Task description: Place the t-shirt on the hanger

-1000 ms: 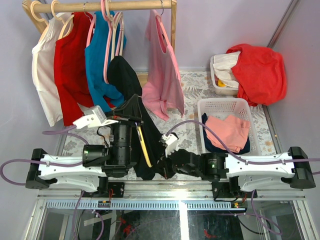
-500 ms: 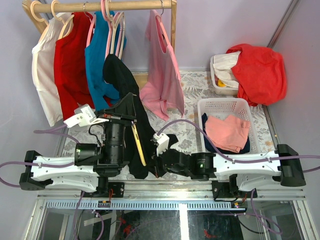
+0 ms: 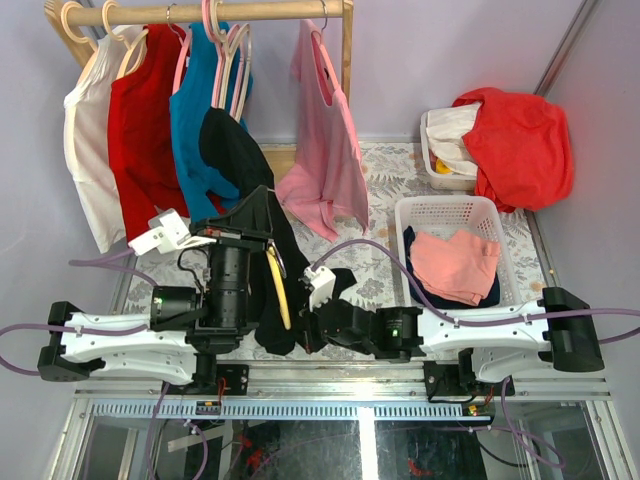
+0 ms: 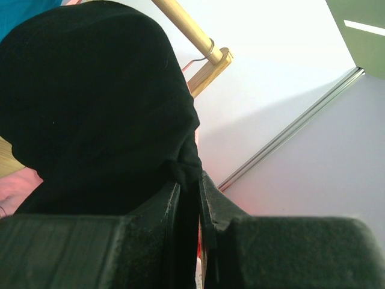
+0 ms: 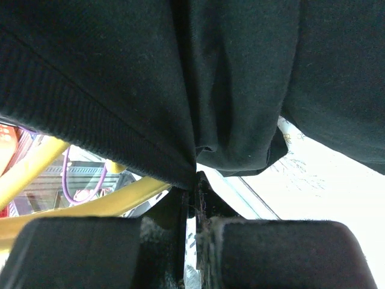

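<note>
On the far left a rail (image 3: 200, 13) carries hung shirts. The left claw (image 4: 189, 180) is nearly closed, pinching a fold of the black t-shirt (image 3: 235, 150), whose top bulges up against the teal shirt (image 3: 190, 120). From there the t-shirt hangs down between the two arms. The yellow hanger (image 3: 277, 290) lies along the cloth, tilted; whether it sits inside the shirt cannot be told. The right claw (image 5: 194, 180) is closed tight on the t-shirt's ribbed edge, low and near.

On the right of the bench (image 3: 390, 175), the near white basket (image 3: 402, 215) holds a pink cloth (image 3: 455, 265) lying over a dark blue cloth (image 3: 415, 265). The tub (image 3: 428, 150) beyond it, by the wall, holds white cloth (image 3: 450, 135), and a red garment (image 3: 515, 145) is draped over its right side.

Against a second ago, both arms have slid left. The t-shirt's top has moved only slightly left, still in front of the teal shirt. The right claw has followed left, and the hanger with it. The basket and tub contents are unchanged.
</note>
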`<control>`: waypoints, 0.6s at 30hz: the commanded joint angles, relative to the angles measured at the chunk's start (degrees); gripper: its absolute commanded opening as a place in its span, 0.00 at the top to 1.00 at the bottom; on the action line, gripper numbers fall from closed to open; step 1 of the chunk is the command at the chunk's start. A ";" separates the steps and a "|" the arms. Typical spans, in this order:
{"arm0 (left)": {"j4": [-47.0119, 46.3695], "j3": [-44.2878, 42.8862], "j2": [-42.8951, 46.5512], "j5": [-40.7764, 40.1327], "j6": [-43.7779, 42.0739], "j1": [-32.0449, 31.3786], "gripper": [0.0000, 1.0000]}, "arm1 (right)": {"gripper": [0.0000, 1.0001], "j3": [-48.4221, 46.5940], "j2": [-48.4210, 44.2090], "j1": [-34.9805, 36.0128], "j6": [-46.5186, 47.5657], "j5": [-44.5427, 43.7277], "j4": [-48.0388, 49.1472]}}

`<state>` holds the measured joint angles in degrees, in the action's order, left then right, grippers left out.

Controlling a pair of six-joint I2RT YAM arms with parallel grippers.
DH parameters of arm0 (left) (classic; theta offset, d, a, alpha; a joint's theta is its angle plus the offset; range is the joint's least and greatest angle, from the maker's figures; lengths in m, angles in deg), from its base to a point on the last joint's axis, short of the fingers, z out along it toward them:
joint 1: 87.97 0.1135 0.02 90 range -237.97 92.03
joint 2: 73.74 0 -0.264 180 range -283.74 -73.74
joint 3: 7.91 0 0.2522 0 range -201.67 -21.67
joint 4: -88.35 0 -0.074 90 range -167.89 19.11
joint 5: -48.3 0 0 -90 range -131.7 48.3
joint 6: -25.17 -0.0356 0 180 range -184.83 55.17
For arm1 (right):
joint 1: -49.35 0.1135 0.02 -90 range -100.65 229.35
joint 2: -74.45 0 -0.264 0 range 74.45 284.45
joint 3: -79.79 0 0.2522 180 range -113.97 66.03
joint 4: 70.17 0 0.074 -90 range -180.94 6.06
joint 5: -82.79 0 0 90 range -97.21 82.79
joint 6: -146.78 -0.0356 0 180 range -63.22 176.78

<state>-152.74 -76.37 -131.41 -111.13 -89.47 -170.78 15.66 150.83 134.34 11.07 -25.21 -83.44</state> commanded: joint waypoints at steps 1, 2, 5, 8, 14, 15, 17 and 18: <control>-11.61 -2.04 3.91 14.54 6.92 1.13 1.00 | 1.00 5.24 4.91 1.14 0.77 3.88 -18.69; -10.97 -2.12 4.20 14.65 7.40 1.17 1.00 | 1.00 5.42 4.87 1.14 0.71 3.87 -18.75; -12.53 -1.31 4.48 15.17 7.82 1.17 1.00 | 1.00 6.91 3.70 1.09 0.64 4.57 -17.27; -15.52 0.15 4.21 15.96 9.29 1.13 1.00 | 1.00 8.27 2.54 1.09 0.50 4.90 -15.64; -16.47 0.00 3.96 18.98 11.78 2.09 1.00 | 1.00 9.59 1.15 1.84 0.92 5.15 -13.81; -16.44 -0.35 3.82 19.29 11.59 2.06 1.00 | 1.00 9.86 0.92 1.87 0.85 5.18 -13.67; -16.57 -0.25 3.79 20.31 11.87 2.04 1.00 | 1.00 10.09 0.56 2.03 0.95 5.34 -13.35; -16.56 -0.29 3.65 20.82 11.54 2.18 1.00 | 1.00 10.11 0.23 2.29 1.05 5.30 -13.17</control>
<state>-154.77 -72.54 -130.47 -105.97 -82.59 -170.03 20.58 148.08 134.36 10.69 -25.73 -78.64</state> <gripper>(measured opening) 0.116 0.023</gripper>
